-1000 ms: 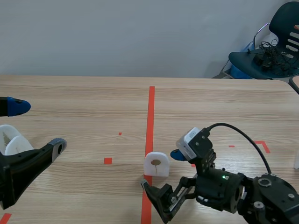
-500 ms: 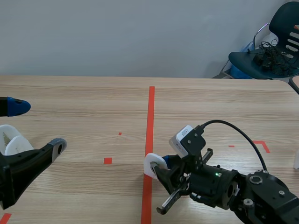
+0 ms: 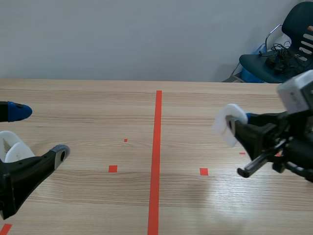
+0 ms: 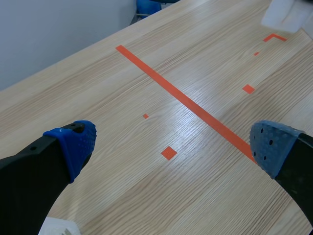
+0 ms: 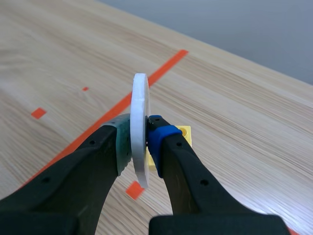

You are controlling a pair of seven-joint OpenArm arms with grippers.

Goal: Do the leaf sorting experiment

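Two black arms entered the scene, one from each side of a light wood-grain table (image 3: 98, 105). An orange-red tape line ran down the middle of the table from near to far, with small tape squares on both sides of it.

1. Right gripper (image 3: 238, 128): the fingers were pinching a flat white plastic plate with a rounded top (image 3: 226, 124). The plate was held clear of the table, to the right of the tape line. In the right wrist view it stood upright and edge-on (image 5: 140, 122), with the grey-green pad against one face and the blue pad against the other.
2. Left gripper (image 3: 36, 132): the fingers were spread wide with nothing between them. This gripper was at the near left of the scene. The left wrist view showed both blue dotted pads (image 4: 78, 142) well apart over bare wood.
3. A second white rounded piece (image 3: 13, 149) lay at the near left edge, beside the left arm.
4. A small yellow square block (image 5: 185, 132) showed just beyond the right gripper's blue pad.

Behind the table stood a plain pale grey wall (image 3: 122, 39). A dark blue chair (image 3: 288, 54) carrying a tangle of black cables (image 3: 281, 51) stood at the far right.
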